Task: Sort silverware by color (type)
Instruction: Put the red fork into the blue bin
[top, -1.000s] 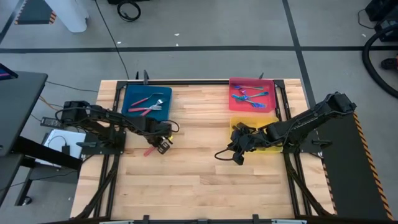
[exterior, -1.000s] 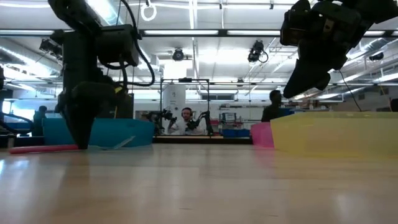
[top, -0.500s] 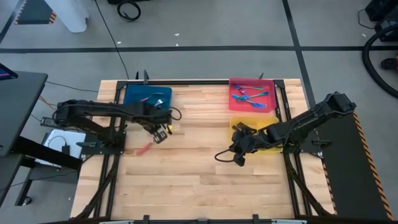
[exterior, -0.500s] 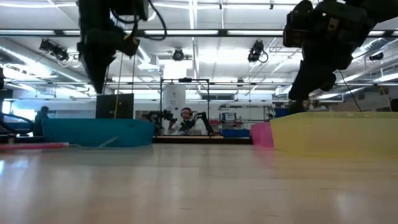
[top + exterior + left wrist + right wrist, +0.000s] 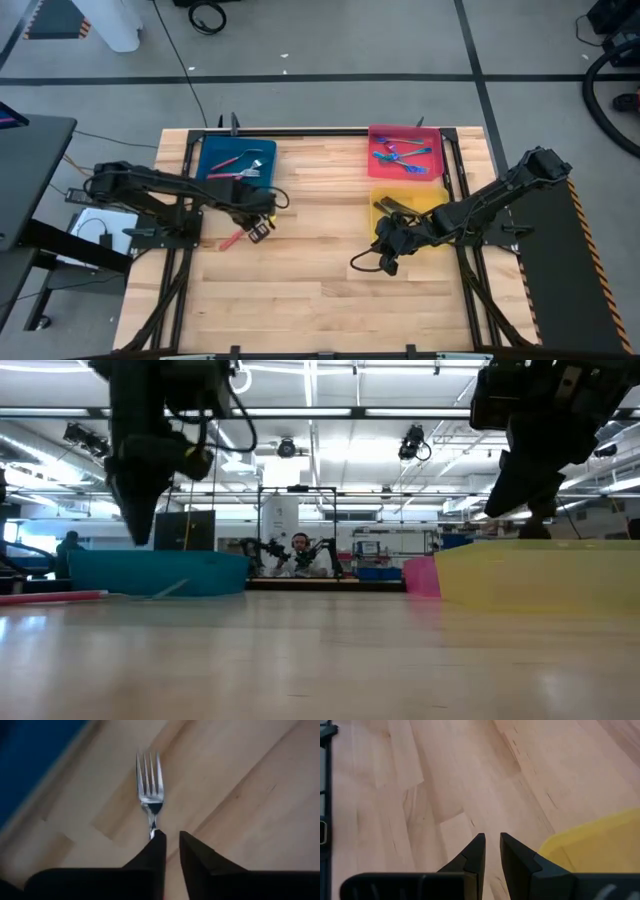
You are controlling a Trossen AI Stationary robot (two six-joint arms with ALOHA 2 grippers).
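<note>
A red-handled fork (image 5: 232,240) lies flat on the wood near the blue tray (image 5: 213,150). Its silver tines (image 5: 150,785) show in the left wrist view, and its handle is hidden behind one finger. My left gripper (image 5: 170,837) hangs above it, pointing down, clear of the table (image 5: 135,538). Its fingers are a narrow gap apart with nothing between them. Red forks (image 5: 240,165) lie in the blue tray, and blue forks (image 5: 400,155) in the pink tray (image 5: 373,135). My right gripper (image 5: 385,264) hovers off the yellow tray's (image 5: 425,205) near left corner, narrowly open (image 5: 490,840) and holding nothing.
The three trays stand along the table's far half: blue at the left, pink at the far right, and yellow (image 5: 540,575) in front of the pink one. Bare wood lies between the arms and toward the near edge. People and equipment show in the room beyond the table.
My left gripper has risen from the tabletop beside the red fork and now hangs clear above it. The fork stays lying on the table. My right gripper has drifted a little toward the table's near edge.
</note>
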